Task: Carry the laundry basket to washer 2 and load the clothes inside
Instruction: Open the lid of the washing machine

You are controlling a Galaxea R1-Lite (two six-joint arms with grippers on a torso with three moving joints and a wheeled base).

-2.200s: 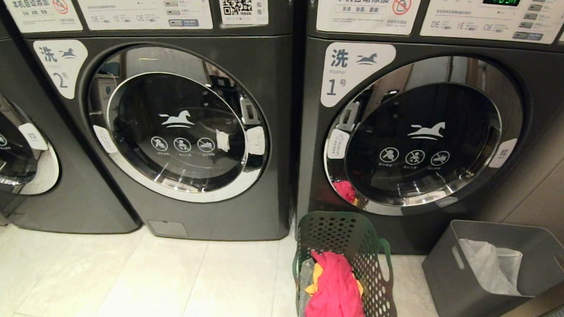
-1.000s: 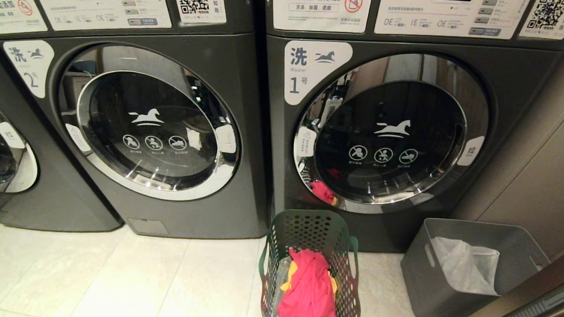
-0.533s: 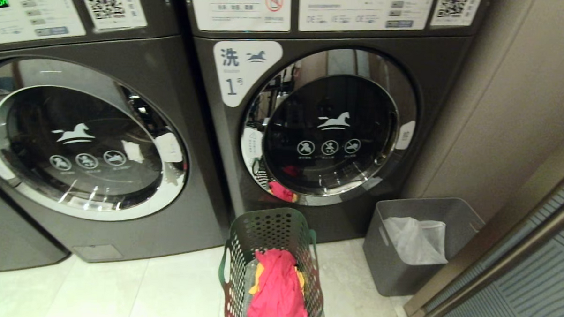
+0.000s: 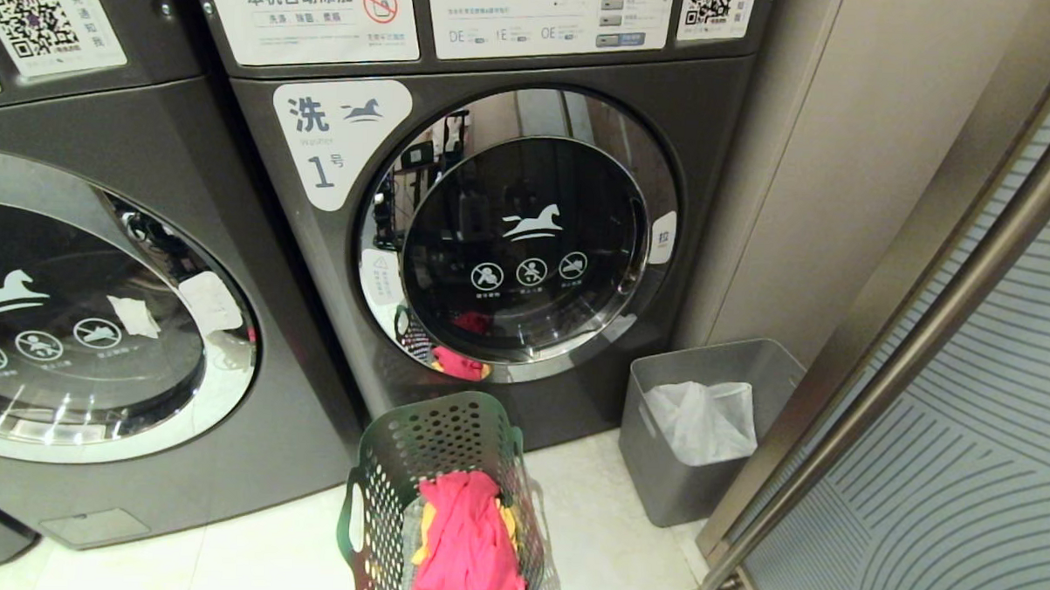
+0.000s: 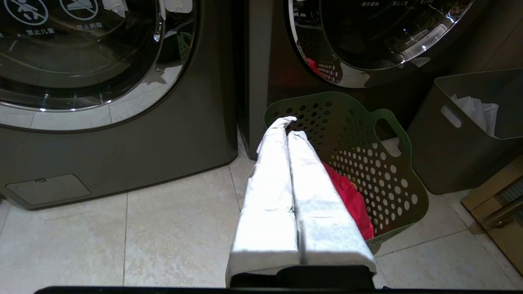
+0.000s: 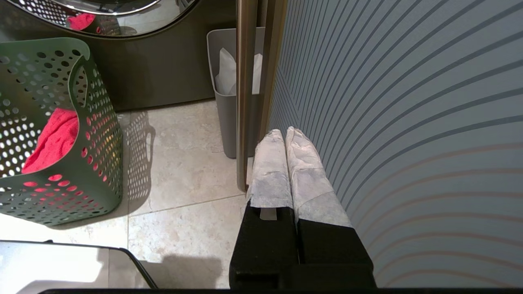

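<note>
Left gripper [image 5: 291,124]: two long fingers [image 5: 267,196] wrapped in white fibrous cloth, pressed flat together, holding nothing. Poised above the near rim of the laundry basket [image 4: 415,453], clear of it, tips toward the perforated far wall.

Right gripper [image 6: 284,134]: same white-wrapped fingers on a black body, closed and empty. Close beside a brushed-metal door post [image 6: 244,81] and a grey panel with curved raised stripes [image 6: 408,102]; well apart from the basket.

Basket: dark green flexible plastic, walls dotted with round holes, oval handle cut-outs at the sides. Upright on pale stone-look floor tiles [image 4: 254,556], just in front of the machine labelled 1 [image 4: 510,233]. Inside: a bright pink-red garment [image 4: 468,542] on top, a yellow-orange garment [image 4: 422,532] showing at its edge.

Machine 1: dark grey casing, chrome-ringed round glass door with white horse logo, door closed.

Washer 2 [image 4: 96,315]: alike in build, to the left of machine 1, door closed, number label out of frame. Basket nearer machine 1 than washer 2.

Grey solid-walled bin [image 4: 687,397]: rectangular, right of the basket, against machine 1's base. Contains crumpled white sheet [image 4: 702,419].
</note>
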